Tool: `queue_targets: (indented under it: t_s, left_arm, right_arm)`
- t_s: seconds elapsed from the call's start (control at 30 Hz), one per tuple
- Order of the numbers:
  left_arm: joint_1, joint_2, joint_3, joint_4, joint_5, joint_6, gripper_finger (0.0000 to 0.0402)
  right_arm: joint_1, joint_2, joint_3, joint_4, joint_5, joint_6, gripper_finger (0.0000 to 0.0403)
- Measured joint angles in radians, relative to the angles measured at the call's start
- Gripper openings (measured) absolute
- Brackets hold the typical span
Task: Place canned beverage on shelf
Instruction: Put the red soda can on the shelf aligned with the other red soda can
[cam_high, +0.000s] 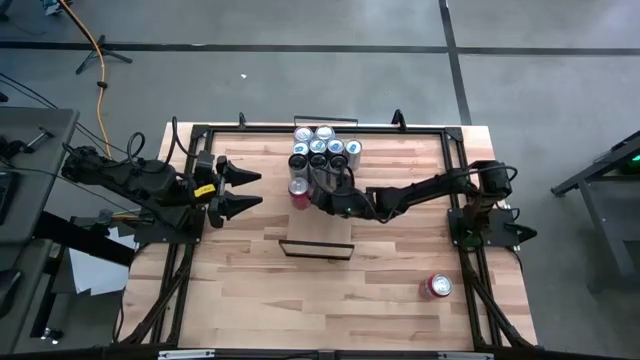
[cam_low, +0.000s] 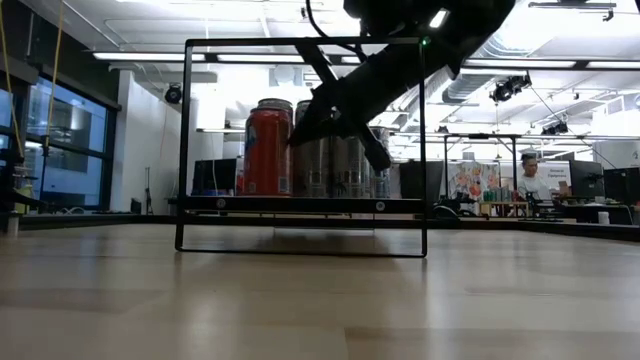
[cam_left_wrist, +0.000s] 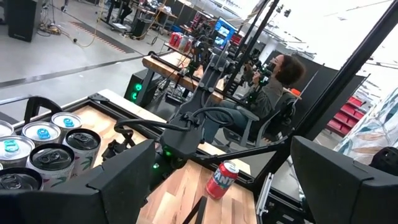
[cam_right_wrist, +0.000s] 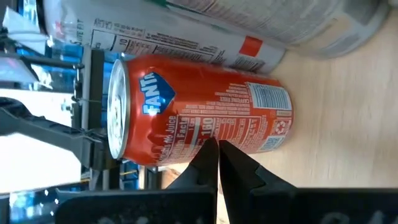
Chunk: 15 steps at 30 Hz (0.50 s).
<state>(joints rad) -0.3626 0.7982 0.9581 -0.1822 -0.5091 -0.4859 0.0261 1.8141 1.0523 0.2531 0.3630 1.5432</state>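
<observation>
An orange Fanta can (cam_high: 298, 189) (cam_right_wrist: 205, 106) stands upright on the shelf, at the near left of a cluster of several silver and dark cans (cam_high: 322, 148). My right gripper (cam_high: 314, 196) (cam_right_wrist: 217, 146) is shut, and its tips are at this can's side. My left gripper (cam_high: 258, 189) hangs open above the table's left part, pointing level toward the cans and holding nothing. The shelf (cam_high: 316, 248), a small plank on a thin black frame (cam_low: 300, 252), stands mid-table, its front part nearer than the cans. My right gripper's shut fingertips (cam_right_wrist: 210, 152) are at the Fanta can's side wall (cam_right_wrist: 205, 127), about halfway up. They come from the table's right, slanting slightly down. I cannot tell whether they touch the can. The can stands upright on its base on the shelf.
A second red can (cam_high: 437, 287) (cam_left_wrist: 221, 180) stands near the table's near right corner. A black tube frame (cam_high: 455, 150) runs along the table's edges. A person sits at a desk beyond the table (cam_left_wrist: 280, 81). Bare wood lies between the shelf and the near edge.
</observation>
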Motion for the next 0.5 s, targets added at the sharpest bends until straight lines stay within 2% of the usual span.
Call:
queue_targets:
  t_s: [0.17,0.27,0.37,0.5]
  left_arm:
    - [0.0,0.0,0.0,0.0,0.0,0.0,0.0333]
    - [0.0,0.0,0.0,0.0,0.0,0.0,0.0333]
    - [0.0,0.0,0.0,0.0,0.0,0.0,0.0333]
    - [0.0,0.002,0.0,0.003,0.0,-0.04,0.0333]
  right_arm:
    - [0.0,-0.003,0.0,-0.002,-0.095,-0.088,0.0]
    - [0.0,-0.031,0.0,-0.018,-0.174,-0.192,0.0]
    - [0.0,-0.101,0.0,-0.083,-0.225,-0.335,0.0]
    - [0.008,-0.253,0.0,-0.242,-0.221,-0.547,0.0]
